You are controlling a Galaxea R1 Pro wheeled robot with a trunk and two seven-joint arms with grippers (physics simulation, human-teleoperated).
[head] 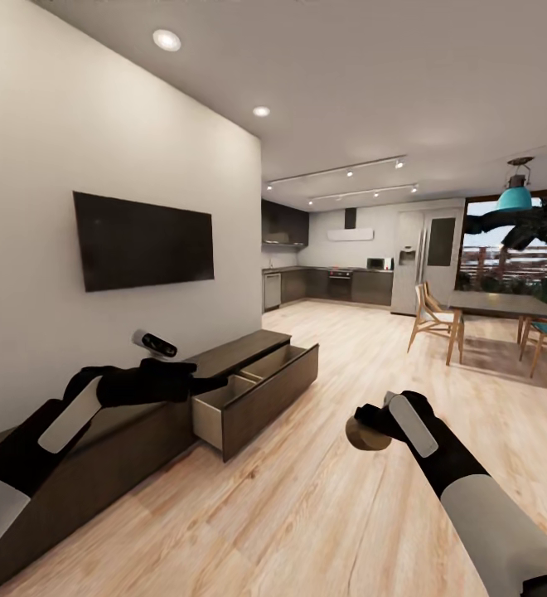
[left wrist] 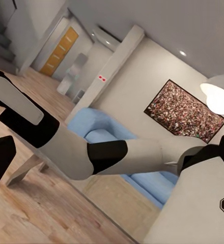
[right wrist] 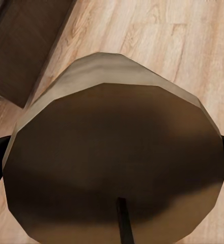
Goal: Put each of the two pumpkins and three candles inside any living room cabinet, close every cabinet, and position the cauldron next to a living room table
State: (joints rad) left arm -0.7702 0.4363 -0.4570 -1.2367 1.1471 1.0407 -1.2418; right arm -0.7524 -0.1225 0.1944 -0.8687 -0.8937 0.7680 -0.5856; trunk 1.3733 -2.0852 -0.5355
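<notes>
— What's over on your left side?

— My left gripper (head: 197, 383) is held out over the top of the cabinet (head: 141, 431), the long dark unit that runs along the white wall under the television (head: 143, 240). It points toward the pulled-out drawer (head: 257, 396), which stands open with nothing that I can see inside. I cannot tell whether the fingers of that gripper are apart or together; they are dark against dark wood.

— And the camera on that wrist?

— It looks back across the room: my other arm (left wrist: 91, 152) crosses in front of a blue sofa (left wrist: 142, 168), with a picture (left wrist: 186, 112) on the wall behind.

— Then the middle?

— Bare wood floor (head: 307, 497), with the kitchen far at the back.

— Your right side?

— My right gripper (head: 371, 427) is clamped on a candle (head: 367, 435), a stubby beige cylinder held above the floor, well apart from the open drawer. In the right wrist view its flat tan top (right wrist: 117, 168) fills most of the picture, a dark wick (right wrist: 123, 221) showing, with a black finger at either edge.

— Further right?

— A dining table (head: 505, 307) with wooden chairs (head: 431, 315) stands under a teal lamp (head: 515, 195) by the window.
</notes>
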